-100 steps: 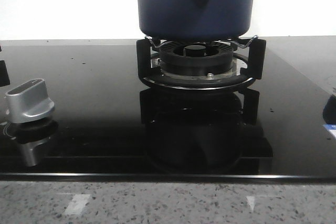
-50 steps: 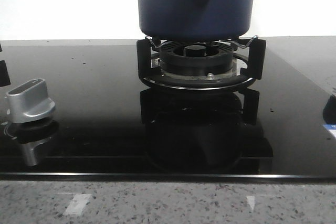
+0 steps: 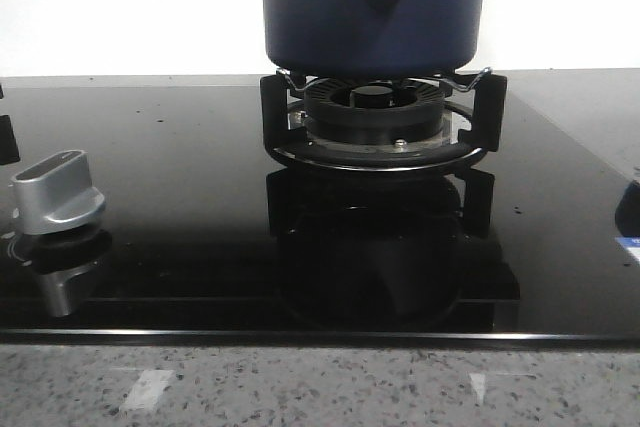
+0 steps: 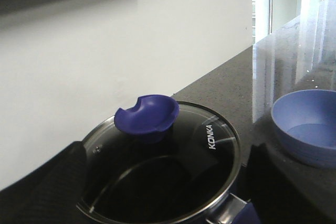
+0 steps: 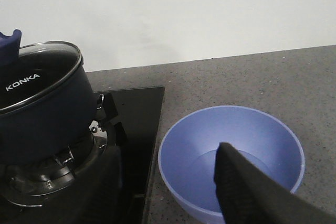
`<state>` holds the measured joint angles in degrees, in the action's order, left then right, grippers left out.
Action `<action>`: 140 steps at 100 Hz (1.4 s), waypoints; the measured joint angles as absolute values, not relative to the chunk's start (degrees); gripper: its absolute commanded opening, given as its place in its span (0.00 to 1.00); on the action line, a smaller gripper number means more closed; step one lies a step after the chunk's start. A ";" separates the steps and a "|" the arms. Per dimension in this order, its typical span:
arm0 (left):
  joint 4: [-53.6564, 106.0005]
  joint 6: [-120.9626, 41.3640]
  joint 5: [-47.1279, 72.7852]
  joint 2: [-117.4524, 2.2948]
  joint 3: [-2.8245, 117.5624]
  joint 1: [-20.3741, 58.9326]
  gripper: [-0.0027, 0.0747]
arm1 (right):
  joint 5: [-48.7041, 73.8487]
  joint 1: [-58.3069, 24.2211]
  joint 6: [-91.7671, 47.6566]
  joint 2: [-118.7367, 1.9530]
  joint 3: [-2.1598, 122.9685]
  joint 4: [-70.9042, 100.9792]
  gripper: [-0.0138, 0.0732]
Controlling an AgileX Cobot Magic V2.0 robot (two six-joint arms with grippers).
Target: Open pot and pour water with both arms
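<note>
The dark navy-blue pot (image 3: 372, 7) stands on the black burner ring (image 3: 375, 132); its top is cut off in the front view. In the left wrist view the glass lid (image 4: 210, 145) with a blue knob (image 4: 147, 116) sits shut on the pot. My left gripper (image 4: 165, 156) is open above the lid, with one dark finger on each side of the pot. My right gripper (image 5: 168, 169) is open and empty, between the pot (image 5: 42, 119) and a light blue bowl (image 5: 231, 156), one finger (image 5: 247, 192) over the bowl. Neither gripper shows in the front view.
The black glass hob (image 3: 180, 197) carries a silver knob (image 3: 55, 192) at the front left. The blue bowl stands on the grey speckled counter (image 5: 262, 82) to the right of the hob, also in the left wrist view (image 4: 310, 124). A white wall is behind.
</note>
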<state>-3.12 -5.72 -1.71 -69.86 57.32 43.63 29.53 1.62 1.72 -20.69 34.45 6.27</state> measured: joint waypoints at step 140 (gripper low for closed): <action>60.38 -69.15 5.17 -72.85 63.79 41.32 0.63 | 29.53 1.62 1.72 -20.69 34.45 6.27 0.58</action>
